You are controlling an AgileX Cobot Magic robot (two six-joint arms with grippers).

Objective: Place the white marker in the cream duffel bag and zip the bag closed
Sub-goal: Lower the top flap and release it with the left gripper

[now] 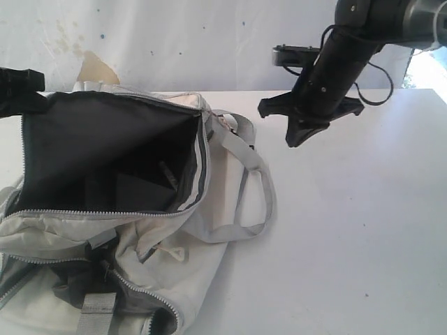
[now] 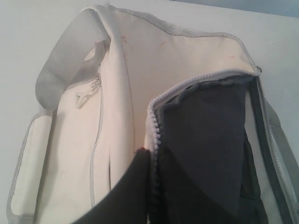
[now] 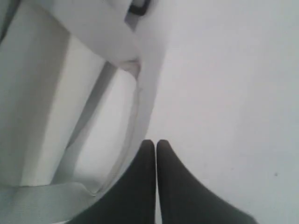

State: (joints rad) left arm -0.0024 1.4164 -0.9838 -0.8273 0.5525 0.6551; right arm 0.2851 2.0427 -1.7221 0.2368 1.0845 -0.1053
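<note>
The cream duffel bag (image 1: 174, 279) lies on the left of the table, its main zipper open and the dark grey lining (image 1: 105, 146) showing. My left gripper (image 1: 31, 98) (image 2: 152, 151) is shut on the zipper edge of the bag's opening at the far left corner and holds it up. My right gripper (image 1: 299, 134) (image 3: 155, 143) hangs shut and empty above the table, just right of the bag's grey strap loop (image 1: 255, 181) (image 3: 105, 30). I see no white marker for certain. A thin pale streak (image 1: 167, 174) lies inside the bag, and I cannot tell what it is.
The white table (image 1: 349, 230) stretches to the right of the bag. A stained white wall (image 1: 174, 42) stands behind. A front pocket of the bag (image 1: 84, 286) is also unzipped near the lower edge of the exterior view.
</note>
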